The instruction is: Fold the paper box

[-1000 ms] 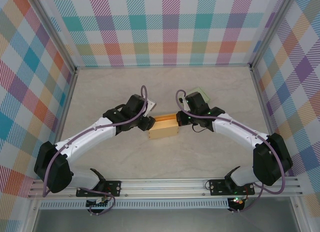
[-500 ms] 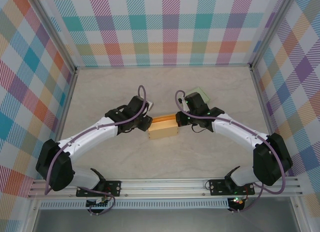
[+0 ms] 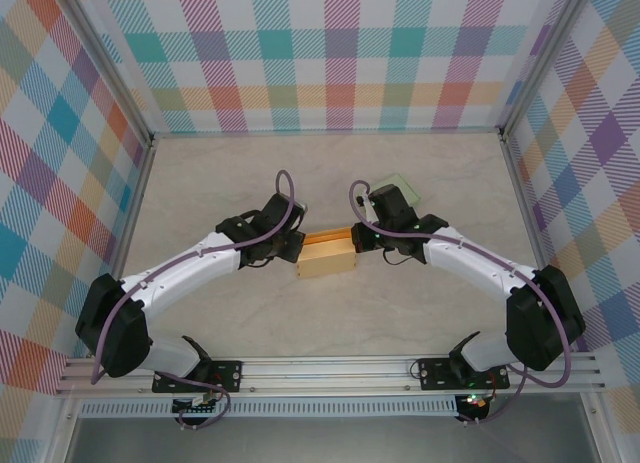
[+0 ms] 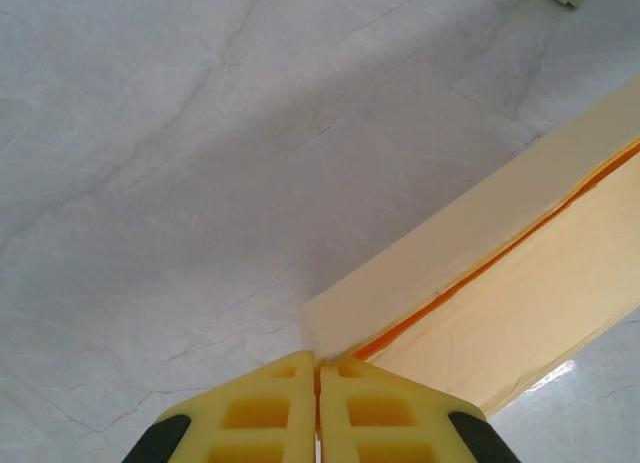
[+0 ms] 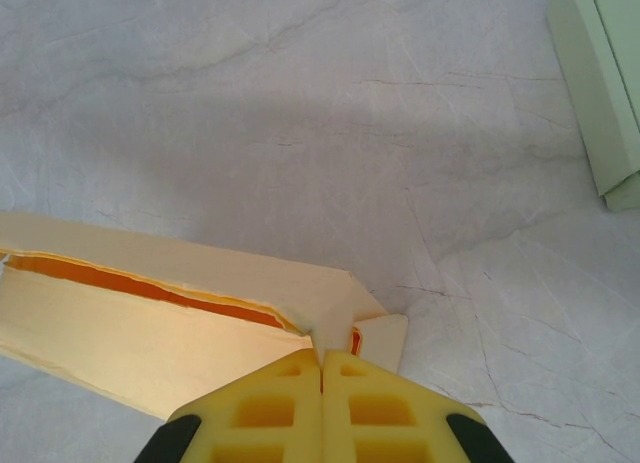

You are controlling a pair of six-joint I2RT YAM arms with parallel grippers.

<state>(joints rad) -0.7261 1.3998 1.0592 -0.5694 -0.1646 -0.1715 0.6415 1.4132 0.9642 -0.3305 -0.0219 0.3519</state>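
At opposite ends, left gripper (image 4: 318, 368) and right gripper (image 5: 321, 358) pinch the paper box (image 3: 328, 258).

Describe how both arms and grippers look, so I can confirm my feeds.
Both arms match: the left arm and right arm have white link shells, black joint housings and a purple cable looping outside. The left gripper and right gripper have yellow wedge-shaped fingers with rectangular recesses and black backing.
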